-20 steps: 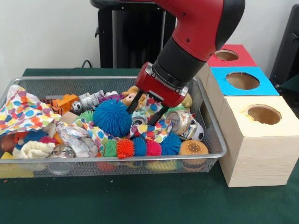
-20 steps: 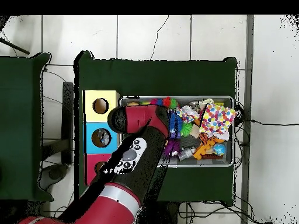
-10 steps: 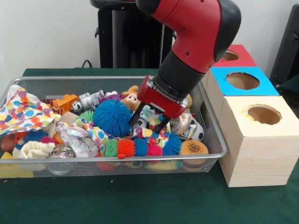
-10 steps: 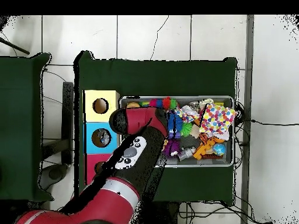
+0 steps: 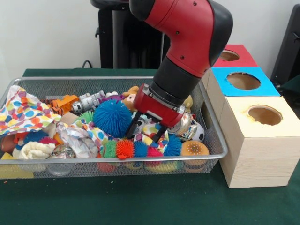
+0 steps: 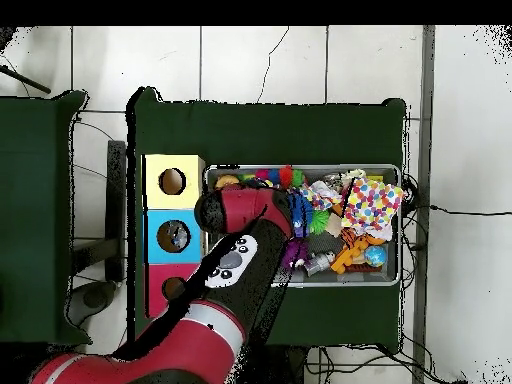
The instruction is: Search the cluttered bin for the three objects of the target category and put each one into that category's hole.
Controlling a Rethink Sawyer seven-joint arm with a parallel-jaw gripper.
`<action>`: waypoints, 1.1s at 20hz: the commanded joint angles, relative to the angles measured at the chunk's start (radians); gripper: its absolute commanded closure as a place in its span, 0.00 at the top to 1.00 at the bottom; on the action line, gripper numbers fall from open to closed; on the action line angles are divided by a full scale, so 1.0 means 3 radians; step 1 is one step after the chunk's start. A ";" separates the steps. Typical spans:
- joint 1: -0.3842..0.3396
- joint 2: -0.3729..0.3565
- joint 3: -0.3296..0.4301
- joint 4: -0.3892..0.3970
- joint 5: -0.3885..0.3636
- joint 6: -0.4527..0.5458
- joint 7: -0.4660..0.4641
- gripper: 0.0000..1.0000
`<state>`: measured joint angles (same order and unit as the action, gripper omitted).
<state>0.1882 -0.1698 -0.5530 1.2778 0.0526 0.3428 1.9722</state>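
Three holes wait in the boxes beside the bin: yellow box [image 5: 265, 114], blue box [image 5: 243, 81], red box [image 5: 228, 55]. Target category not stated; cannot tell which items count. Wire bin [image 5: 213, 136] packed: big blue spiky ball [image 5: 112, 117], row of small spiky balls [image 5: 140, 148] along the near wall, polka-dot cloth [image 5: 21, 111] at one end, crushed can [image 5: 182, 123], small soccer ball [image 5: 198, 132]. Gripper [image 5: 147, 131] is low in the clutter, fingers parted and straddling a patch of spotted fabric just beside the big blue ball; nothing visibly gripped. Overhead view hides the tips under the arm. Judged step: searching, reaching in for a pick. Next move calls for closing on one item only, then lifting clear without dragging cloth along.
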 commanded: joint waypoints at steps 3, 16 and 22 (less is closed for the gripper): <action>-0.0176 0.0217 0.0406 0.0325 0.0182 -0.0581 0.0841 1.00; -0.0149 0.0264 0.0349 0.0407 0.0239 -0.0906 0.0784 0.00; -0.0140 0.0266 0.0335 0.0386 0.0273 -0.0793 0.0740 0.00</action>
<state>0.1801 -0.1665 -0.5486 1.3431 0.0789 0.1649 1.9722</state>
